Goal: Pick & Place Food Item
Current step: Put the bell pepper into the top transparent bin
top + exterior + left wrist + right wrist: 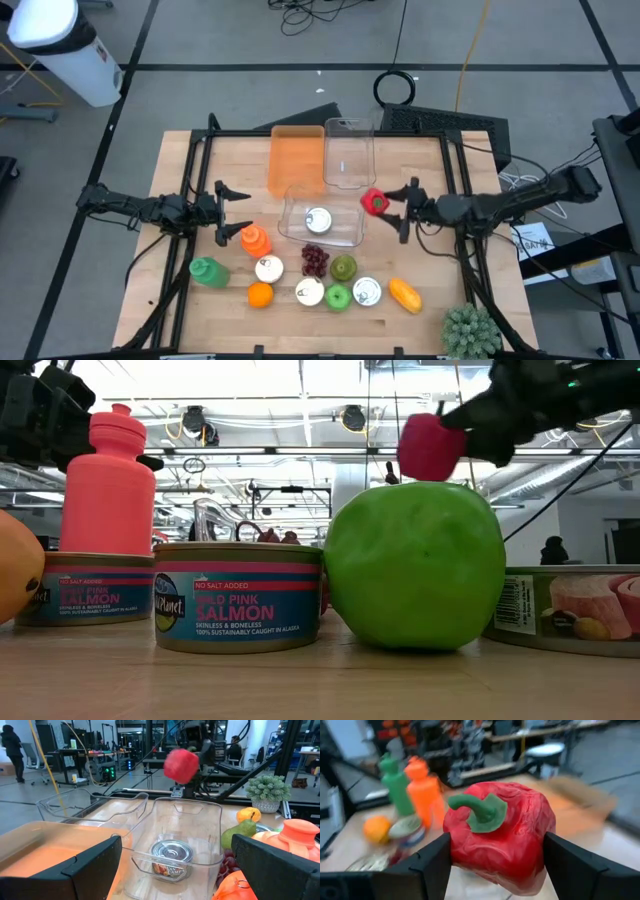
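Between the two dark fingers of the right gripper (497,865) we had the red pepper (500,832) clamped, one finger on each flank, the green stem lying across its near face. From above, the same right gripper (383,205) held the pepper (373,202) off the board just beside the right rim of the nearer clear bin (345,232), the one with a tin (317,220) already sitting in it. That relation was the one we judged the next move to turn on: the bin's open mouth lay toward the left arm's side of the fingers, only a short way inboard, with a second clear bin (349,150) and an orange bin (296,160) farther back on the table. Seen from the left wrist, the pepper (181,765) hung above and beyond the far wall of the clear bin (187,827), not yet over its floor, so we reckoned a small shift across that rim would be needed before letting go.

Our left gripper (222,212) waited with its fingers spread wide, holding nothing, beside the orange bottle (255,240) and plainly the farther of the two from the pepper.
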Robot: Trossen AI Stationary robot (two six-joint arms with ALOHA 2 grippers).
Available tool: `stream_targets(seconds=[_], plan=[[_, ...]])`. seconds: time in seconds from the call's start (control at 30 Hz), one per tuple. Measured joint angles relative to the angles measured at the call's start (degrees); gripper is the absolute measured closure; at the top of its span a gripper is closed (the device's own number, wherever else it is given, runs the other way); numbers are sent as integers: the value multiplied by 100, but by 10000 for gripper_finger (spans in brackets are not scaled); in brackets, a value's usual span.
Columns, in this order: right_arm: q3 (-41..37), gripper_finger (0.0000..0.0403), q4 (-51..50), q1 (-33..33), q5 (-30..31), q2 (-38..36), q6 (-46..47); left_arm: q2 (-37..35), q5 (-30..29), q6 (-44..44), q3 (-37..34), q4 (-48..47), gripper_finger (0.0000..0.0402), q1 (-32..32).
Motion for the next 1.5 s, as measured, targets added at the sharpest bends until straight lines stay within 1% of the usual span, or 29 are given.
stream_targets(seconds=[0.07,0.13,0.27,0.33,0.43,0.57,0.67,0.8,1.0,1.1,1.27,1.4,1.5], plan=[[0,141,279,-296,-222,71,-95,-1,-2,-1,0,0,9,0],[5,141,550,-649,-577,171,-107,-2,-2,0,0,0,9,-2],[202,141,575,-1528,-1334,513,138,0,-2,-1,0,0,9,0],[395,141,592,-1950,-1825,769,232,-2,-2,0,0,0,9,0],[794,141,578,-2558,-2586,1291,269,0,-2,0,0,0,9,0],[1510,141,578,-3255,-3484,2170,359,-2,-2,-2,0,0,9,-2],[2071,141,545,-3671,-3907,2885,349,-1,-2,-1,1,0,9,-2],[2692,141,382,-4249,-3936,3704,358,0,-1,-1,0,0,9,0],[3032,141,395,-4827,-4032,4572,766,0,-2,-1,0,0,9,-1],[3086,141,449,-4941,-4028,4864,855,0,-2,0,1,0,9,0],[3094,141,890,-4954,-4034,5273,930,0,-2,0,0,0,9,0],[3097,141,1033,-4951,-4028,5508,940,0,-2,-2,0,0,9,-2],[3097,131,1137,-4951,-4007,5616,844,-1,-2,-1,1,0,9,-1]])
